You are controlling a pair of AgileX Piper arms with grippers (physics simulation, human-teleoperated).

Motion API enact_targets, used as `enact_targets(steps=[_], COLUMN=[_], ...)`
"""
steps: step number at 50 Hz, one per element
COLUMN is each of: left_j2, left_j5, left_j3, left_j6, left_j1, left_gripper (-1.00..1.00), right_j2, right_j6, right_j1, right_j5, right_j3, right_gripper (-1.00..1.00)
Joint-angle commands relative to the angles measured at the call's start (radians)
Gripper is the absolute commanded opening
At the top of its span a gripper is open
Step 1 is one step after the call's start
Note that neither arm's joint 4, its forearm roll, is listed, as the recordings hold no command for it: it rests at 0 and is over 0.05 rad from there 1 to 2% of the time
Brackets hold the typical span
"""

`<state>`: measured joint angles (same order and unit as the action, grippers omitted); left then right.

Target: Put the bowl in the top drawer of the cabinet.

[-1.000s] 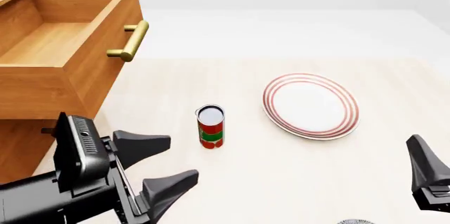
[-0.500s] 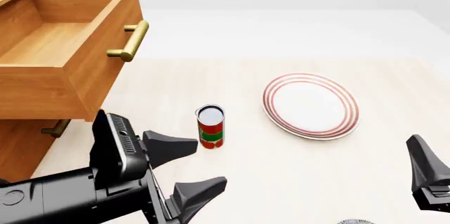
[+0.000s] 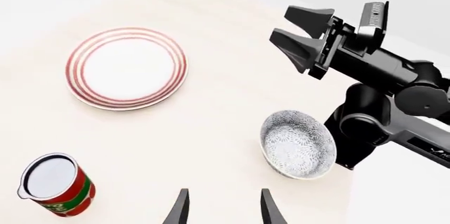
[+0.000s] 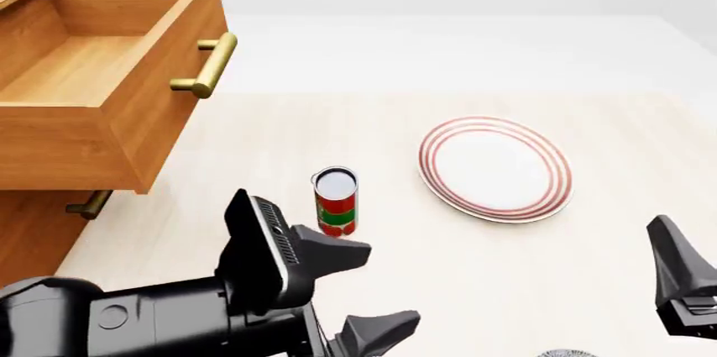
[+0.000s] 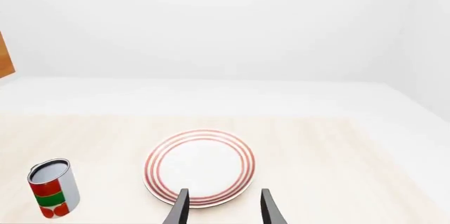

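The bowl [image 3: 299, 144], white with a dense blue-grey pattern, stands upright on the table beside the base of the right arm; in the front view only a sliver of the bowl [image 4: 566, 354] shows at the bottom edge. My left gripper [image 4: 392, 283] is open and empty, low over the near table, just short of the bowl in the left wrist view [image 3: 223, 211]. My right gripper [image 3: 302, 31] is open and empty, raised past the bowl. The top drawer [image 4: 67, 151] of the cabinet [image 4: 34, 231] is pulled out, its brass handle [image 4: 207, 63] facing right, nothing inside.
A red and green can [image 4: 336, 202] stands mid-table, just beyond the left gripper. A flat red-ringed plate [image 4: 495, 168] lies to the right of it. The lower drawer's handle [image 4: 87, 204] shows under the open drawer.
My left arm has swung rightward along the near table, away from the cabinet, uncovering the lower drawer's handle. The right arm, can and plate have not moved.
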<state>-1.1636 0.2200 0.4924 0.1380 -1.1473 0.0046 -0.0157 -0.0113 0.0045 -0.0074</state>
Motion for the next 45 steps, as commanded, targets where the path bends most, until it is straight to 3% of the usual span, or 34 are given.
enact_targets(steps=[1,2,3,4,16,45], left_j2=[-0.106,-0.112,-0.208,-0.215,-0.257,-0.361], left_j5=[0.043,0.045,0.064,0.066,0.082,0.113], left_j3=[0.041,0.044,0.082,0.083,0.096,0.138], left_j6=[0.024,0.026,0.155,0.166,0.187,0.337], left_j1=[-0.050,-0.052,-0.079,-0.080,-0.088,-0.105], left_gripper=[1.00,1.00,1.00,1.00,1.00,1.00], right_j2=[-0.003,-0.003,-0.001,-0.001,-0.002,-0.002], right_j6=[0.000,0.000,0.000,0.000,0.000,0.000], right_j1=[-0.001,-0.001,-0.001,-0.001,-0.001,-0.001], right_j5=[-0.002,-0.002,-0.002,-0.002,0.003,0.007], right_j3=[0.005,0.005,0.002,0.002,-0.001,-0.005], right_gripper=[1.00,1.00,1.00,1.00,1.00,1.00])
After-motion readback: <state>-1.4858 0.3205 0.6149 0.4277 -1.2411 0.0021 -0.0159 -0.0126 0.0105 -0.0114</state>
